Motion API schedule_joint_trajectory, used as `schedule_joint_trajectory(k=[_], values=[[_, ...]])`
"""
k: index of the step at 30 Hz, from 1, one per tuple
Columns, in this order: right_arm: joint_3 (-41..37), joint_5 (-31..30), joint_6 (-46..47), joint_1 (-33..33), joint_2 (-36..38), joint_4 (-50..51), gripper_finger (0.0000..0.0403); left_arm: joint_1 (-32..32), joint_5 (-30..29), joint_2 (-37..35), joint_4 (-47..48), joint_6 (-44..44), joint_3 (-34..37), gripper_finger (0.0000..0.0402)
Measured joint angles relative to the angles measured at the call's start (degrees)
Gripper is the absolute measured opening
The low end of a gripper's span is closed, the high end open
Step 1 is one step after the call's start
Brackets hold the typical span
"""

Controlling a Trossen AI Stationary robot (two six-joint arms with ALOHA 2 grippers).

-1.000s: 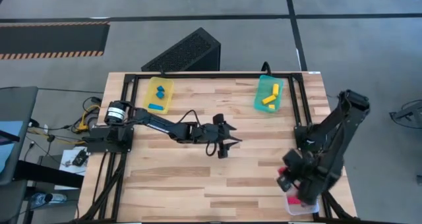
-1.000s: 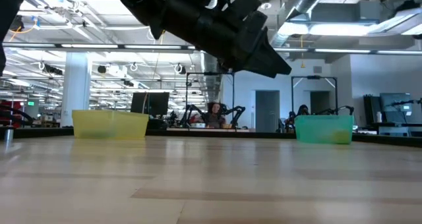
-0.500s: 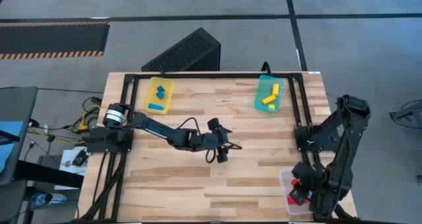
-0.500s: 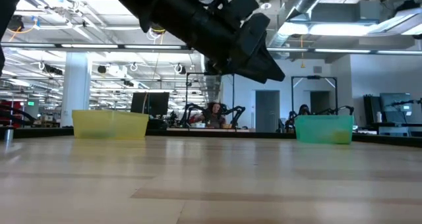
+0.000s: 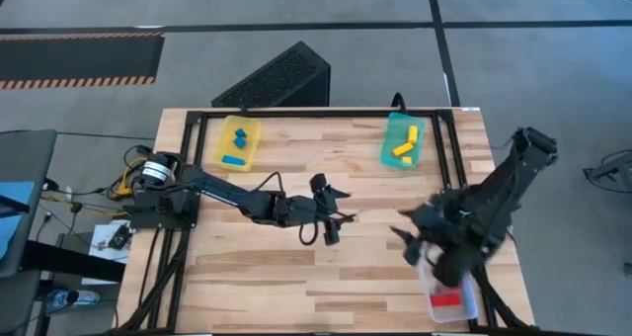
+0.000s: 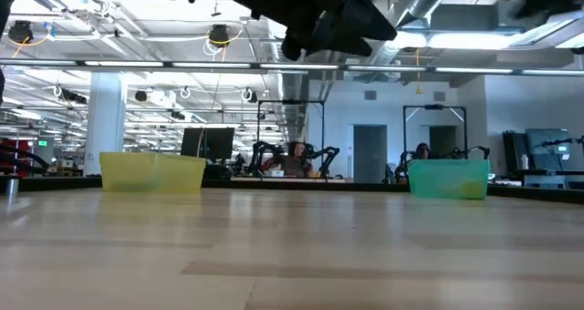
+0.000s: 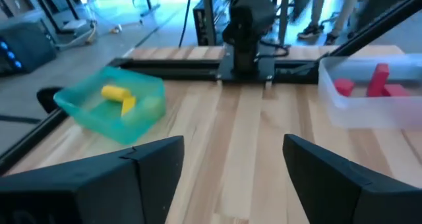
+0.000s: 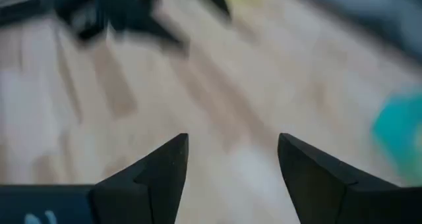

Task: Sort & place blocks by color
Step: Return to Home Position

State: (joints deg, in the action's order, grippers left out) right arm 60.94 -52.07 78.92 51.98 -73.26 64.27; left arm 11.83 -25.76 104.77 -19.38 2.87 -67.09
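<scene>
Sorting looks finished. Blue blocks (image 5: 238, 135) lie in the yellow tray (image 5: 250, 147) at far left, yellow blocks (image 5: 401, 150) in the teal tray (image 5: 392, 130) at far right, and red blocks (image 7: 380, 80) in the clear tray (image 7: 344, 107) at near right. Blocks judged light, rigid and smooth, best pinched across flat sides. Left gripper (image 7: 231, 146) is mid-table, right gripper (image 8: 231, 142) beside the clear tray. Both have jaws spread and empty. Tray walls would crowd a re-grasp.

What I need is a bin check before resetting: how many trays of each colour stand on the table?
Yellow tray: 1
Teal tray: 1
Clear tray: 1
Total: 3
</scene>
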Motion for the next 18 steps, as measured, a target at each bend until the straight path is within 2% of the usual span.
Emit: schedule_joint_trajectory(k=[1,3,6,10,13,15,18], values=[[-0.63,-2.16,-5.74,-2.47,0.65,-3.4,0.0254,0.0,0.31,0.0,-0.65,-0.27,0.0,0.0244],[-2.91,-2.64,-18.07,-8.04,1.72,-12.31,0.025,-0.17,2.39,0.0,-2.18,-0.77,0.0,0.0228],[-9.08,1.92,-33.64,-16.79,3.62,-28.87,0.0239,-0.75,4.62,-0.56,-1.31,-1.17,0.02,0.02],[-20.12,17.32,-53.37,-27.94,4.34,-59.44,0.0223,-1.18,4.5,-3.21,-3.52,-1.96,3.0,0.0154],[-26.47,30.78,-65.14,-33.97,3.32,-81.99,0.0212,-1.71,4.49,-7.4,-7.38,-2.88,8.98,0.0117],[-28.58,36.29,-69.65,-37.25,2.9,-90.33,0.0205,-2.48,4.51,-11.02,-9.89,-1.21,13.79,0.0096],[-29.21,38.67,-73.45,-40.63,4.49,-92.42,0.0193,-3.75,4.54,-18.0,-13.14,1.09,23.15,0.007]])
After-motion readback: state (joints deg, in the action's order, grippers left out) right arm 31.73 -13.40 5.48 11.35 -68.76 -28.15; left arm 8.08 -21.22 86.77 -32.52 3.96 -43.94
